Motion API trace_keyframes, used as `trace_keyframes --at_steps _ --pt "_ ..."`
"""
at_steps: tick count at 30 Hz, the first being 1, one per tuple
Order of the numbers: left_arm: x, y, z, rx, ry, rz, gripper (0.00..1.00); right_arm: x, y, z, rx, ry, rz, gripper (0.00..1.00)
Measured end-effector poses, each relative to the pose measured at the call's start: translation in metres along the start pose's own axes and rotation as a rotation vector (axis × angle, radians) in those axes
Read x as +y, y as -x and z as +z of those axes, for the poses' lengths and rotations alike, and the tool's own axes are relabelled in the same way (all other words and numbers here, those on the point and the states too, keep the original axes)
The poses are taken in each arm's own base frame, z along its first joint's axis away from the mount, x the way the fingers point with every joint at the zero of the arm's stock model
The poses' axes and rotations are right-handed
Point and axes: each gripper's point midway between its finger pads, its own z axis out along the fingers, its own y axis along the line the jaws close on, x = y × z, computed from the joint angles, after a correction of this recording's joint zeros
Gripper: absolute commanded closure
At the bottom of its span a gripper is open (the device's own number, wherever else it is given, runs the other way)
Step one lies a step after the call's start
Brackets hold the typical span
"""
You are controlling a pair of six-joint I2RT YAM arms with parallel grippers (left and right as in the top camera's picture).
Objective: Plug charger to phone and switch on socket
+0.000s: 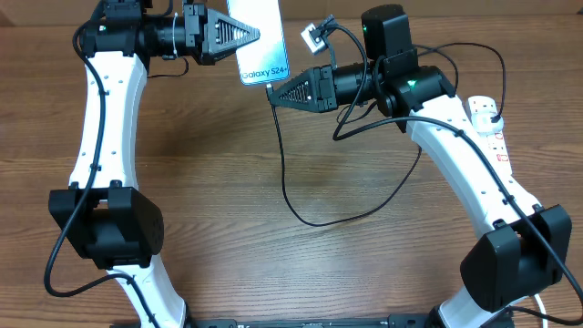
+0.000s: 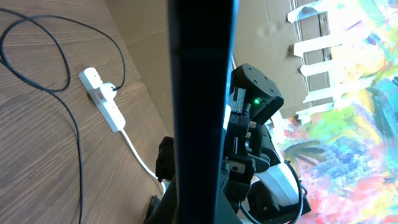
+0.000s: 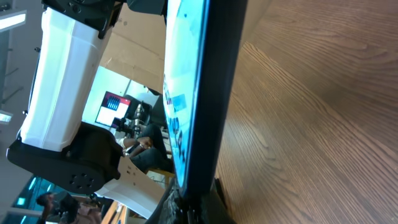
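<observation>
Phone: I have the phone [image 1: 270,53] lifted off the counter [image 1: 200,182] at the far edge, screen up, with its "Galaxy S24" end toward the right arm.
Phone handling: I judge it stiff, light and slick-faced with a breakable screen, so I clamp across the flat faces mid-body and leave the port edge free.
Left gripper: the left gripper [image 1: 255,36] is clamped on the phone from the side.
Charger: the charger [image 1: 310,223] is thin and limp. Only its small stiff tip can be steered, so that is where to pinch.
Right gripper: the right gripper [image 1: 276,92] is closed at the phone's near short edge, and the cable leaves its tip. I take it to be pinching the connector, as the metal tip shows past the fingers.
Slack: the cable loops loosely over the counter.
Socket: the socket [image 2: 102,99] lies well apart on the right, with a white plug seated in it. I can't read the switch state.
</observation>
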Motion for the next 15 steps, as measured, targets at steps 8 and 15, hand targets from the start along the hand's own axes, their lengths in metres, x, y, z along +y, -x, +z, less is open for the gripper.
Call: trace_keyframes --at_steps 8,15 --pt "0.0015 0.0006 0.0000 -0.004 0.009 -0.006 0.96 0.0013 0.0009 0.0000 -0.001 0.006 -0.013 0.96" --pt "0.0013 0.0054 0.0000 -0.010 0.017 0.039 0.96 0.0044 -0.0002 -0.0001 0.006 0.023 -0.018 0.96"
